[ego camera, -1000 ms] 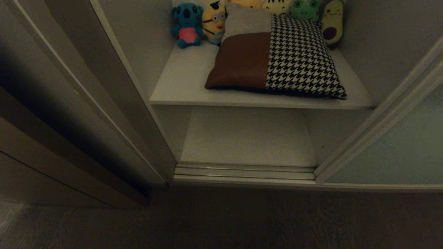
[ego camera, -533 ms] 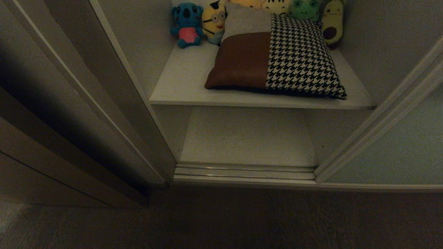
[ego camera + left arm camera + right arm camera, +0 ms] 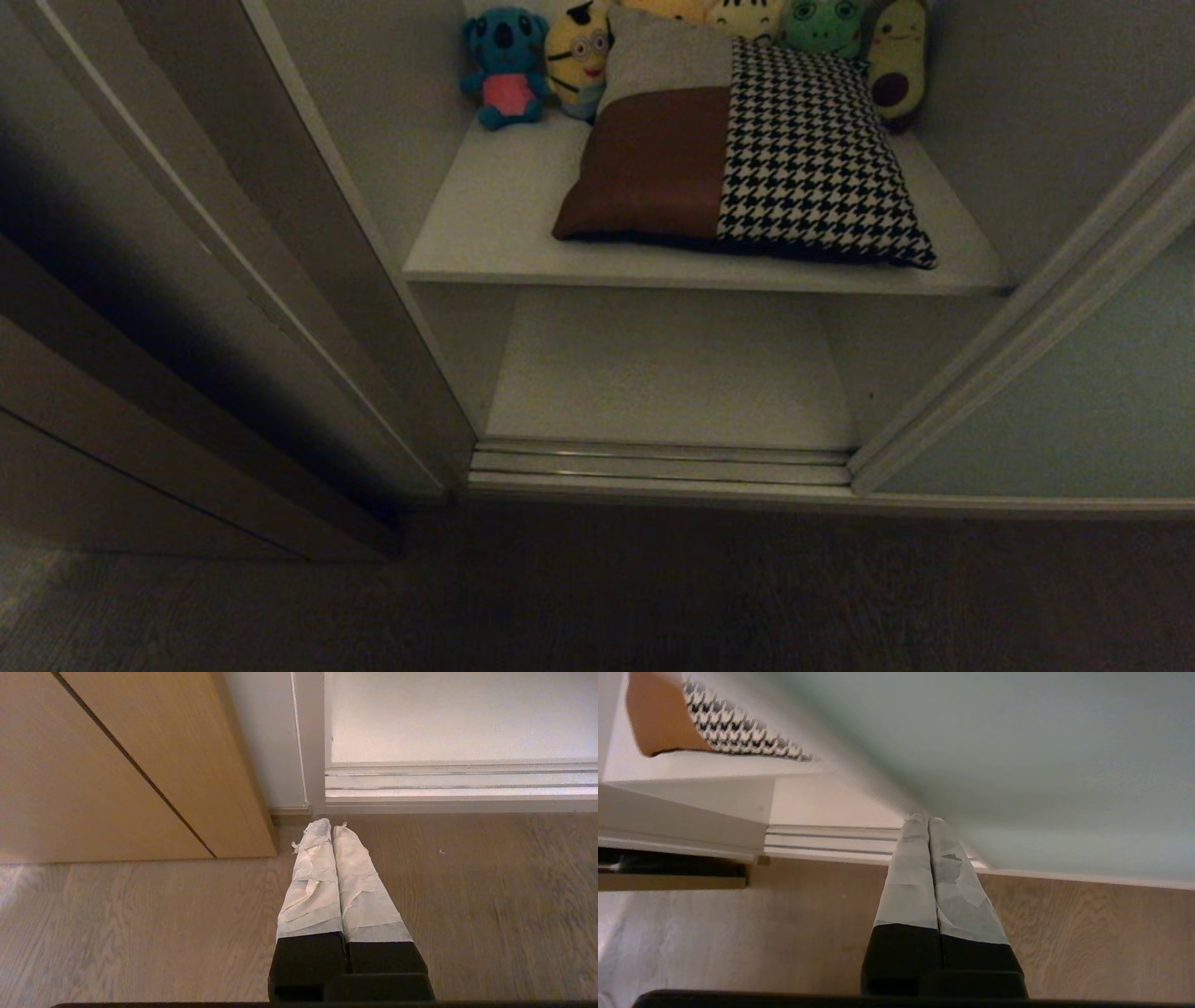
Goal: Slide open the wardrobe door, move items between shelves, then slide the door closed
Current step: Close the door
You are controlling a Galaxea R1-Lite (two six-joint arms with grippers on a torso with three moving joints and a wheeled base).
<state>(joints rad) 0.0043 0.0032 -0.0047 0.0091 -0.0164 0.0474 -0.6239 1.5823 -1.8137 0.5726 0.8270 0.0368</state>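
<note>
While sliding wardrobe door [image 3: 1041, 756] stood open, right gripper [image 3: 924, 817], fingers pressed together, pointed at its frame edge; houndstooth cushion [image 3: 738, 737] beyond; left gripper [image 3: 331, 823] closed above floor [image 3: 140, 933].

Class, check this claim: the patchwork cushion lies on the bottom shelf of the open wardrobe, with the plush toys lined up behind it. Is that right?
Not quite. The head view shows the patchwork cushion on the upper shelf, not the bottom shelf, which holds nothing visible. The plush toys do line up behind it.
</note>
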